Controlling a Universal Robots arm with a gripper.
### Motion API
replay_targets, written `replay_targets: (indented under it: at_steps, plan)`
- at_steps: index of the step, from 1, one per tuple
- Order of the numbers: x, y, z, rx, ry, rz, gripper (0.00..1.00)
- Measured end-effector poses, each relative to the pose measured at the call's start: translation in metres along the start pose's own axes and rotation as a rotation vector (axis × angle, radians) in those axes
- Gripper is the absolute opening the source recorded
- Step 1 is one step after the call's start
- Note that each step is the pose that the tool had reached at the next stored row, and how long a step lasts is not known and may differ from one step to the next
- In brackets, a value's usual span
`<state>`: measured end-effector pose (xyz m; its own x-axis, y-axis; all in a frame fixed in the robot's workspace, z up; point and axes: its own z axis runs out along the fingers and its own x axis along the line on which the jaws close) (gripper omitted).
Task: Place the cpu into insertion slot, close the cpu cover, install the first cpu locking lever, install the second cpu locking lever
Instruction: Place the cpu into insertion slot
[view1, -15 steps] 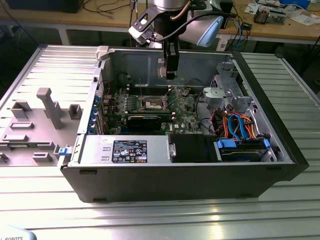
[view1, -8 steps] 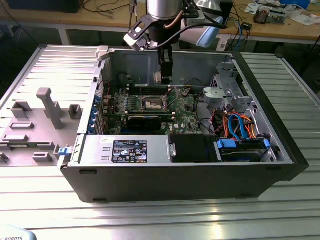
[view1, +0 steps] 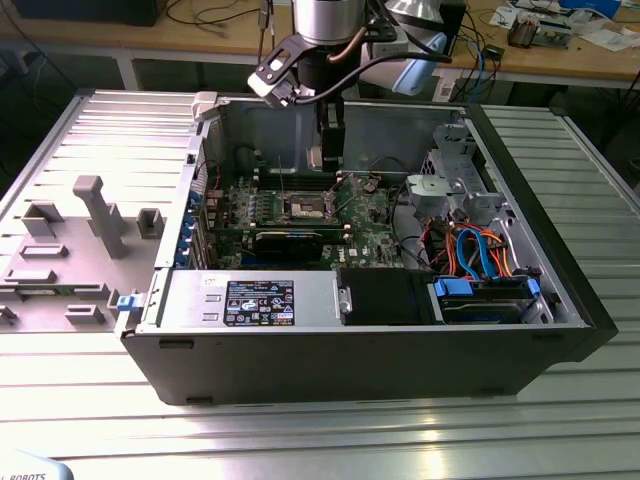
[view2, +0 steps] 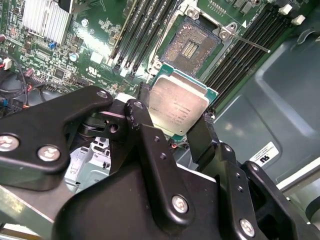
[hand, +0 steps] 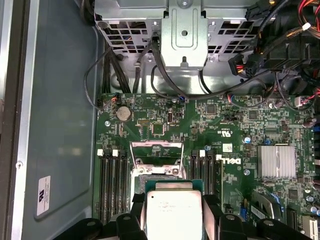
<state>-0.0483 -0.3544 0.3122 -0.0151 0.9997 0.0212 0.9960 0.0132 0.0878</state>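
Observation:
My gripper (view2: 175, 114) is shut on the cpu (view2: 178, 102), a silvery square chip with a green edge, gripped by two opposite sides between black fingers (view2: 143, 102). The chip hangs tilted just above the green board, beside the insertion slot (view2: 192, 44), whose dark pin field lies bare. In the first wrist view the cpu (hand: 173, 212) partly covers the insertion slot (hand: 159, 172), and the cpu cover (hand: 156, 150) stands swung up behind it. A thin locking lever (view2: 247, 41) sticks out past the slot. In the exterior view the gripper (view1: 330, 160) hangs inside the case above the slot (view1: 305, 208).
The open computer case (view1: 360, 350) lies on a ribbed metal table (view1: 320, 440). Black memory slots (hand: 111, 180) flank the socket. A finned heatsink (hand: 276, 161), a metal drive cage (hand: 184, 37) and bundled cables (view1: 475, 250) crowd the board. A grey fixture tray (view1: 70, 250) lies at the exterior view's left.

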Motion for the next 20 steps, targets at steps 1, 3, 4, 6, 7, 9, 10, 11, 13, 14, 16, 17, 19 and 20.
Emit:
replay_targets:
  at_steps: [1,3,4,6,7,9,10,11,13,14,16,17,19,20]
  plan:
    - [0.0000,-0.0001,0.0007,0.0000,0.0000,0.000,0.54]
    - [0.0000,-0.0001,0.0016,-0.0001,0.0000,0.000,0.54]
    - [0.0000,-0.0001,0.0017,-0.0001,0.0001,0.000,0.54]
    - [0.0000,-0.0002,0.0021,0.0000,0.0000,0.000,0.54]
    - [0.0008,-0.0002,0.0025,0.0000,0.0000,0.000,0.54]
    - [0.0008,-0.0002,0.0030,0.0000,0.0001,0.000,0.54]
    - [0.0008,-0.0002,0.0030,0.0000,0.0001,0.000,0.54]
    - [0.0008,-0.0003,0.0033,-0.0001,0.0002,0.000,0.54]
    - [0.0008,-0.0003,0.0036,-0.0001,0.0001,0.000,0.54]
    - [0.0008,-0.0003,0.0038,-0.0001,0.0001,0.000,0.54]
    - [0.0008,-0.0003,0.0044,-0.0001,0.0001,0.000,0.54]
    - [0.0008,-0.0004,0.0045,-0.0001,0.0001,0.000,0.54]
    - [0.0008,-0.0004,0.0053,-0.0001,0.0002,0.000,0.54]
    - [0.0008,-0.0004,0.0056,-0.0001,0.0003,0.000,0.54]
